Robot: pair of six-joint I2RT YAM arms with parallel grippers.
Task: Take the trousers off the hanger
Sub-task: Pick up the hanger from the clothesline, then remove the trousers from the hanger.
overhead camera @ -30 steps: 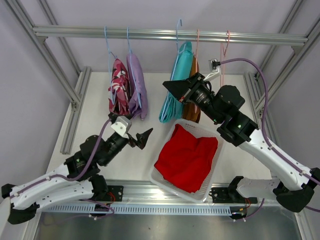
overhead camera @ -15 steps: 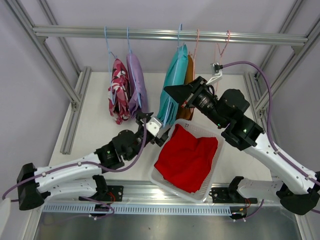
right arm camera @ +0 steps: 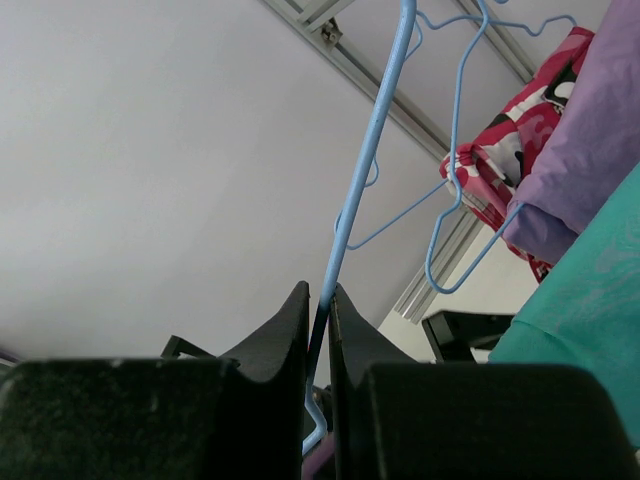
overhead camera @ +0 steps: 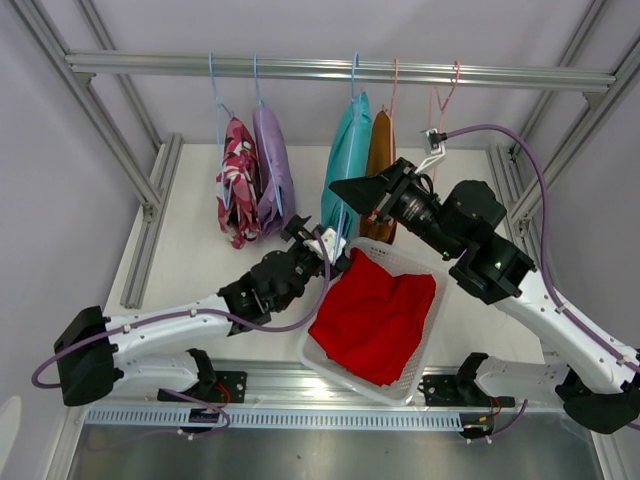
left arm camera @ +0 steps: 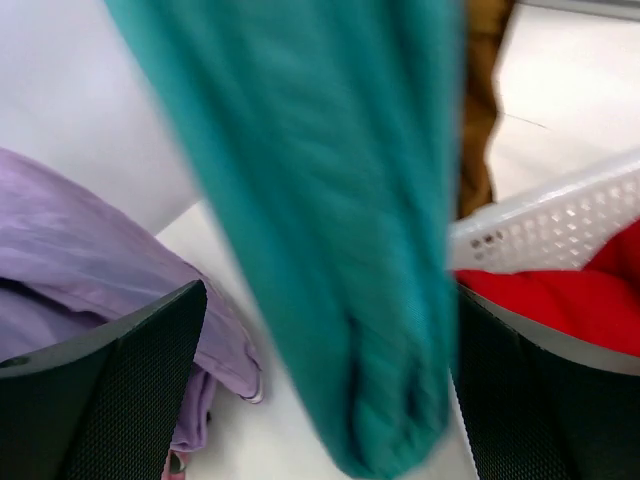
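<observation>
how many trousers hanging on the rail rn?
4. Camouflage trousers and lilac trousers at the left of the rail, teal trousers and rust-brown trousers near the middle. A fifth, the red trousers, lies in the basket, not hanging. None seems hidden.

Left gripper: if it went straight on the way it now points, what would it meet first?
The teal trousers, hanging straight ahead of the left gripper, between its open jaws. The blur suggests they are very close, though depth is uncertain.
</observation>
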